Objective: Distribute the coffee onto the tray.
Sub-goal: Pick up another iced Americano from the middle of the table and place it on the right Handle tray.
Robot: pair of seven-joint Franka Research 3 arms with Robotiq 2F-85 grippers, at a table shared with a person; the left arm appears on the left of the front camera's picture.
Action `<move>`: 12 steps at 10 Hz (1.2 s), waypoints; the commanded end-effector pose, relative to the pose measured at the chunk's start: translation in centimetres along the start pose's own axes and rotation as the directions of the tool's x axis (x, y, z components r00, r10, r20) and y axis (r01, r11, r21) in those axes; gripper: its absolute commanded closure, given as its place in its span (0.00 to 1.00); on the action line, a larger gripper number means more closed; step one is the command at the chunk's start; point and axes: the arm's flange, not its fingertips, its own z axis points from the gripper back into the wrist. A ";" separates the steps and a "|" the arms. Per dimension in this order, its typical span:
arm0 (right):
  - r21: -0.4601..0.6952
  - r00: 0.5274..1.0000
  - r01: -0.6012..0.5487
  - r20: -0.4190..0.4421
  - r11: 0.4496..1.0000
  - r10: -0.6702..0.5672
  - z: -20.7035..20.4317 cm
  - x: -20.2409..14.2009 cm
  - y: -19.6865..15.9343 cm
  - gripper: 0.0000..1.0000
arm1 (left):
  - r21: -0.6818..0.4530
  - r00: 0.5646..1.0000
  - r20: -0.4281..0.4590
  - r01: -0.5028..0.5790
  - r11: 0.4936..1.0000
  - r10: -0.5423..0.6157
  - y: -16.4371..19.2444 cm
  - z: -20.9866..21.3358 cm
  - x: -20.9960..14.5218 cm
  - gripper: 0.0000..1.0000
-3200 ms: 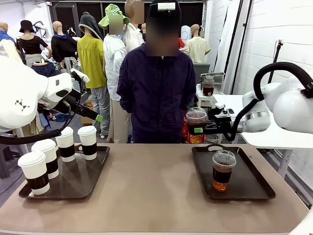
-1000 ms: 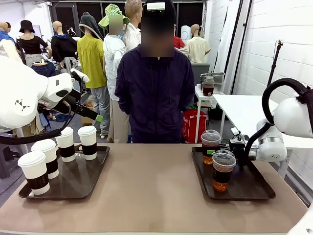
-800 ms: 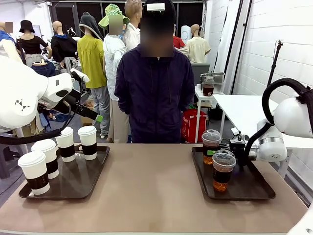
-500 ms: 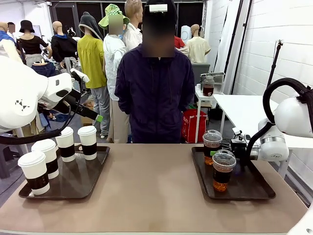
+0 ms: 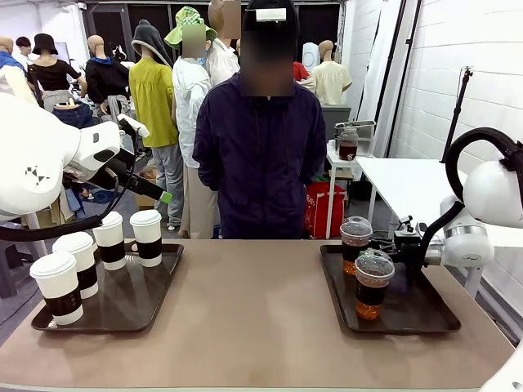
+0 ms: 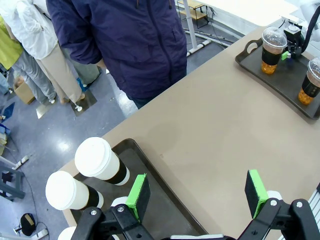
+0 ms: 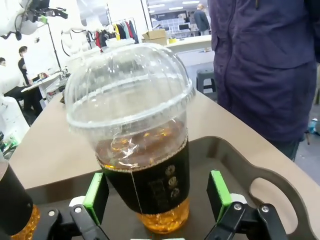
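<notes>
Tan table (image 5: 253, 318) in a busy workroom; a person in a dark jacket (image 5: 260, 155) stands at its far edge. Your items, near to far. Left side: dark tray (image 5: 131, 304) holding four white lidded paper cups with brown sleeves, nearest cup (image 5: 58, 287), next (image 5: 78, 264), then two at the far end (image 5: 109, 240) and (image 5: 147, 238). Above them hovers your left gripper (image 6: 197, 195), green pads spread wide, holding nothing. Right side: second dark tray (image 5: 417, 306) with two clear dome-lidded cups of brown liquid, the near one (image 5: 373, 283) and the far one (image 5: 355, 243), standing just beside each other near the tray's far left corner. Your right gripper (image 7: 160, 197) sits at the far cup, its fingers (image 7: 218, 188) spread to either side of the cup's base, with a gap visible at each pad, so the cup stands on the tray by itself. Status, as a judgement: all six cups sit on trays, and the far clear cup looks freshly set down. Remaining: draw the right gripper clear without nudging either dome-lidded cup.
</notes>
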 end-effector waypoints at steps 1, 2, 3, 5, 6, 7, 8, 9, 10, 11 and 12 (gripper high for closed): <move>-0.020 0.999 0.028 -0.028 0.999 -0.028 1.0 0.4 1.3 0.00 | -0.004 1.000 0.001 -0.002 1.000 0.002 0.2 0.0 -0.1 0.00; -0.023 0.999 0.037 -0.033 0.999 -0.037 1.6 0.4 1.6 0.00 | -0.004 1.000 0.001 -0.002 1.000 0.002 0.2 0.0 -0.1 0.00; -0.028 0.999 0.037 -0.036 0.999 -0.038 2.2 0.4 1.9 0.00 | -0.004 1.000 0.001 -0.002 1.000 0.002 0.2 0.0 -0.1 0.00; -0.034 0.995 0.069 -0.071 0.997 -0.071 2.7 0.2 2.6 0.00 | -0.004 1.000 0.001 -0.002 1.000 0.002 0.2 0.0 -0.1 0.00; -0.022 0.999 0.024 -0.023 0.999 -0.025 2.3 0.1 1.2 0.00 | -0.004 1.000 0.001 -0.002 1.000 0.002 0.2 0.0 -0.1 0.00; -0.022 0.999 0.024 -0.023 0.999 -0.025 2.3 0.1 1.2 0.00 | -0.004 1.000 0.001 -0.002 1.000 0.002 0.2 0.0 -0.1 0.00; -0.022 0.999 0.024 -0.023 0.999 -0.025 2.3 0.1 1.2 0.00 | -0.004 1.000 0.001 -0.002 1.000 0.002 0.2 0.0 -0.1 0.00; -0.022 0.999 0.024 -0.023 0.999 -0.025 2.3 0.1 1.2 0.00 | -0.004 1.000 0.001 -0.002 1.000 0.002 0.2 0.0 -0.1 0.00; -0.022 0.999 0.024 -0.023 0.999 -0.025 2.3 0.1 1.2 0.00 | -0.004 1.000 0.001 -0.002 1.000 0.002 0.2 0.0 -0.1 0.00; -0.022 0.999 0.024 -0.023 0.999 -0.025 2.3 0.1 1.2 0.00 | -0.004 1.000 0.001 -0.002 1.000 0.002 0.2 0.0 -0.1 0.00; -0.022 0.999 0.024 -0.023 0.999 -0.025 2.3 0.1 1.2 0.00 | -0.004 1.000 0.001 -0.002 1.000 0.002 0.2 0.0 -0.1 0.00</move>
